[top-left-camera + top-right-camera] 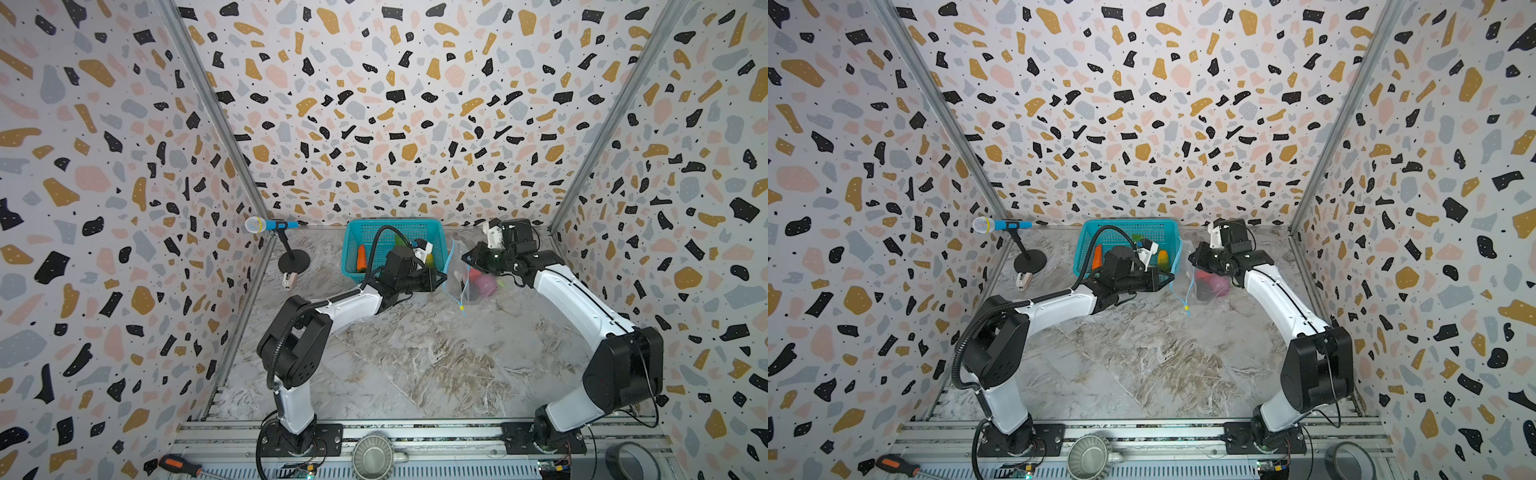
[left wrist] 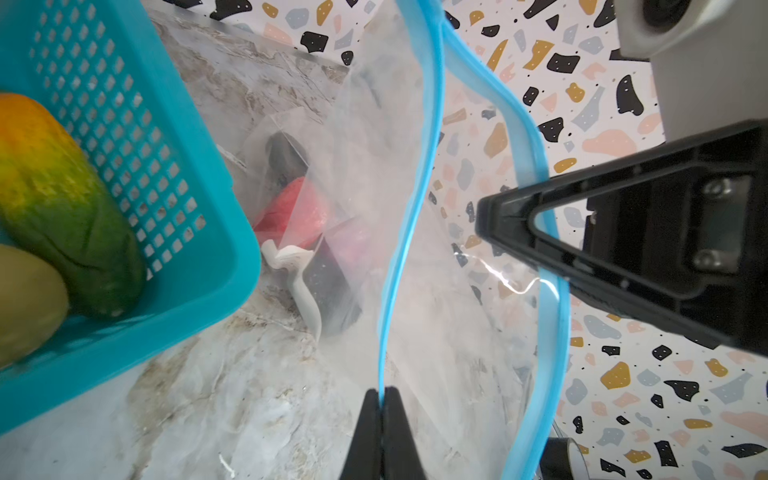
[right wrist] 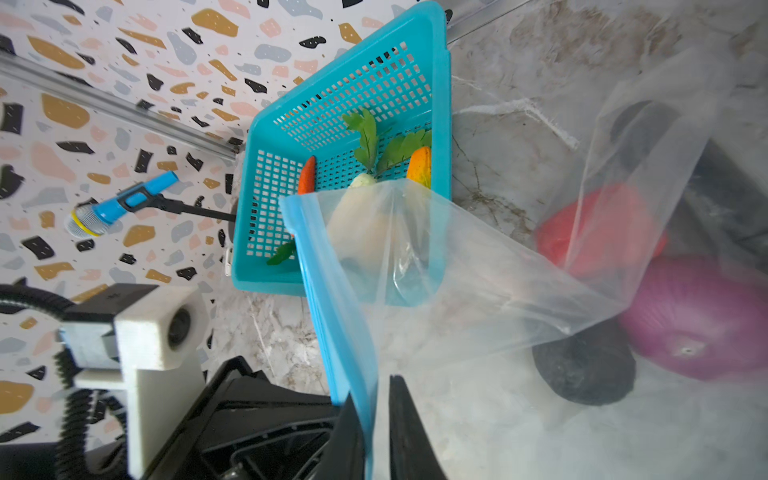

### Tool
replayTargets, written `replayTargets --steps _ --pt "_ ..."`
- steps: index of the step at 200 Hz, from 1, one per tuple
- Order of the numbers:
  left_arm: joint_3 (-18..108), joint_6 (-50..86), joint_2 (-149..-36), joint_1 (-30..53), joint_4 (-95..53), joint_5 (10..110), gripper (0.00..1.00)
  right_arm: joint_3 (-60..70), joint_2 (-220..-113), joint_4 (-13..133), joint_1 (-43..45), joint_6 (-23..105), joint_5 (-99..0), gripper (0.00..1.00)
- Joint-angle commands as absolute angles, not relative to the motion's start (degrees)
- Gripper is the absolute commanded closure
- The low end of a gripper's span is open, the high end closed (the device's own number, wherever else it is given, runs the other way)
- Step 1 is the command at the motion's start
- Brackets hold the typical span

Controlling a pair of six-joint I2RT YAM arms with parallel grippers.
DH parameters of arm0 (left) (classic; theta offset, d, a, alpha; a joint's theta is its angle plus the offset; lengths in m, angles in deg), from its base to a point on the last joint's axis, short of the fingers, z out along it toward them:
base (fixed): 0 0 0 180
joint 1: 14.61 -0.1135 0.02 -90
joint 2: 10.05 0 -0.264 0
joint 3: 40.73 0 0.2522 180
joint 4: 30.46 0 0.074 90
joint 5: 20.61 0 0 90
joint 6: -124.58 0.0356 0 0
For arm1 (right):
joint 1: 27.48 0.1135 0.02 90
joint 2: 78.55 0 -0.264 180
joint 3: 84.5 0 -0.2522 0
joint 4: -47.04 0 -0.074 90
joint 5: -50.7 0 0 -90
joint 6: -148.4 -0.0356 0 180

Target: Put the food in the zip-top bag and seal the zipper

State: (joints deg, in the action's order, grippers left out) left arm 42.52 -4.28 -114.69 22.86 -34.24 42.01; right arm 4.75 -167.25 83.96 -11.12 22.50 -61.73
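The left fingers (image 2: 365, 436) were pressed fully together on the near strip of the zipper (image 2: 432, 124), with no gap between them. The right fingers (image 3: 401, 424) stood a little apart. The far blue strip ran through that gap, lying against one finger, and was not clamped.

Between the two arms the mouth of the zip-top bag (image 1: 459, 266) stood raised and spread. It sat right of centre in both top views, just beside the teal basket (image 1: 348, 253), and its lower part rested on the tabletop (image 1: 415, 353).

Inside the bag lay a red pepper (image 3: 598, 232), a purple onion (image 3: 698, 316) and a dark eggplant (image 3: 582, 374). The yellow slider tab (image 1: 461, 308) hung at the strip's low end, toward the middle of the frame. A carrot (image 1: 361, 257) lay in the basket.
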Motion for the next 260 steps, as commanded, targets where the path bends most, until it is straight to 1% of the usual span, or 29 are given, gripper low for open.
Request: replayTargets --steps 1,21,66,126,133,180,193,223,260 --pt "44.6 -6.4 -112.5 23.5 -39.0 40.9 1.0 2.4 -164.5 90.3 -11.3 26.3 -58.2 0.76" --pt "45.0 -7.0 -112.6 23.8 -39.6 41.0 1.0 2.3 -163.5 93.4 -11.0 27.9 -55.2 0.72" --pt "46.2 -7.8 -113.3 24.2 -40.0 41.0 1.0 4.8 -160.9 94.2 -8.8 27.6 -53.9 0.73" --pt "46.1 -8.2 -113.2 24.6 -40.3 41.4 1.0 7.7 -159.0 92.7 -5.7 25.8 -53.2 0.71" --pt "46.1 -8.2 -113.2 24.6 -40.3 41.4 1.0 7.9 -159.0 92.7 -5.4 25.7 -52.9 0.73" --pt "46.4 -8.2 -113.2 24.9 -40.3 41.6 1.0 8.4 -158.4 92.4 -4.4 25.2 -51.8 0.9" --pt "46.7 -8.3 -113.2 25.0 -40.1 41.8 1.0 8.0 -158.0 92.5 -4.2 25.1 -51.1 0.94" --pt "49.0 -9.1 -113.7 25.9 -38.0 43.4 1.0 5.7 -157.7 94.0 -4.2 25.7 -49.4 0.98" --pt "54.1 -11.1 -114.7 27.4 -34.1 45.4 1.0 1.5 -158.5 96.4 -4.4 27.8 -46.2 1.0"
